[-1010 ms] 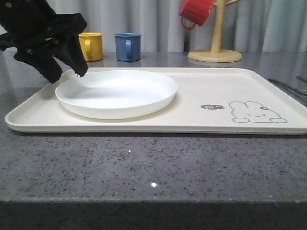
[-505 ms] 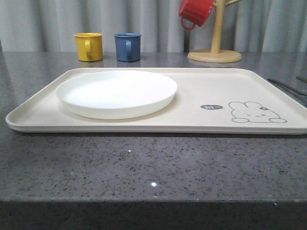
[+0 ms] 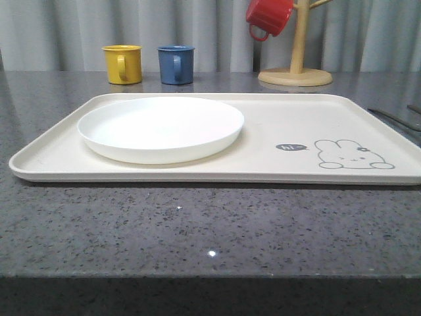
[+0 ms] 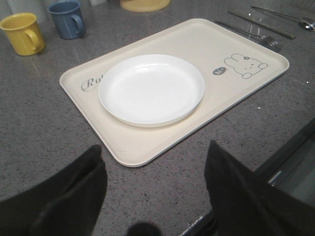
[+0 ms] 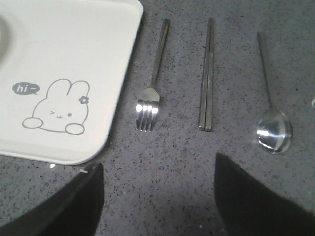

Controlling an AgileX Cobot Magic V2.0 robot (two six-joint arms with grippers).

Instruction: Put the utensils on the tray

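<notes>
The cream tray (image 3: 276,122) with the rabbit drawing lies across the grey counter. Beside the tray's (image 5: 74,44) rabbit corner, three utensils lie side by side on the counter: a fork (image 5: 156,69) closest to the rim, then a pair of chopsticks (image 5: 207,73), then a spoon (image 5: 266,83). My right gripper (image 5: 157,167) hangs open above the counter, just short of the fork's tines, holding nothing. My left gripper (image 4: 155,157) is open and empty, raised over the counter off the tray's (image 4: 147,142) opposite, "Rabbit"-script end. The fork (image 4: 268,40) shows beyond the tray's far end.
A round white plate (image 3: 161,128) sits on the tray's left half. A yellow mug (image 3: 123,64) and a blue mug (image 3: 175,64) stand behind the tray, with a red mug (image 3: 268,16) hanging on a wooden mug stand (image 3: 296,69). The counter's front edge (image 4: 280,167) runs below the left gripper.
The left gripper, seen a second ago over the plate's back-left rim in the front view, has pulled out of that view. The tray and plate stay put.
</notes>
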